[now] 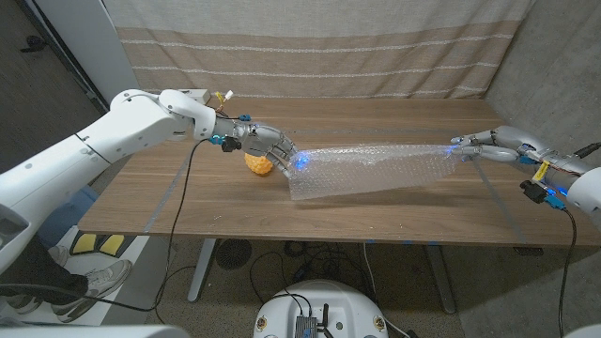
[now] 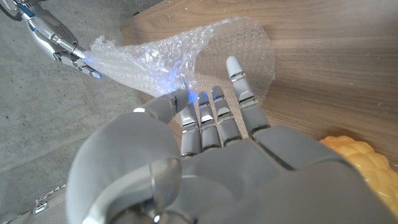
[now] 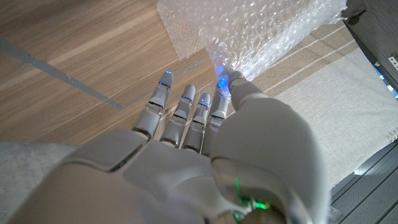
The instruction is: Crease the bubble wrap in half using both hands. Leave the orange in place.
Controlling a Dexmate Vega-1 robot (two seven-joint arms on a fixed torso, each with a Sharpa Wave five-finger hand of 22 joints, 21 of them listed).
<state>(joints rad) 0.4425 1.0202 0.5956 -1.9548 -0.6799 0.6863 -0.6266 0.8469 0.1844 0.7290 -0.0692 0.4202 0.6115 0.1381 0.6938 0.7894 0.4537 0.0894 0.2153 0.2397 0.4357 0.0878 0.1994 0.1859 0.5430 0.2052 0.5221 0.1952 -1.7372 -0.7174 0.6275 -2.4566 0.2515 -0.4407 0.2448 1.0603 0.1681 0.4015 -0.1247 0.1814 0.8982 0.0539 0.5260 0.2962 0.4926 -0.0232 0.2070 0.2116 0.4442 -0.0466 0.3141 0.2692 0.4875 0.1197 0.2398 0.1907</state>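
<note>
Bubble wrap (image 1: 371, 169) is held stretched above the table (image 1: 235, 211), pinched at one end by the left hand (image 1: 272, 150) and, seemingly, at the other by the right hand (image 1: 484, 145), likely so both ends can be brought together. The orange (image 1: 258, 164) sits under the left hand.

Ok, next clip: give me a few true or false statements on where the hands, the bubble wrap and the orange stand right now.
1. The left hand grips one end of the bubble wrap. True.
2. The right hand hangs free of the sheet. False: it pinches the opposite end.
3. The orange sits on the table beside the left hand. True.
4. The bubble wrap is already folded in half. False: it is stretched out between the two hands.
5. The orange lies on top of the bubble wrap. False: it rests on bare wood.
</note>
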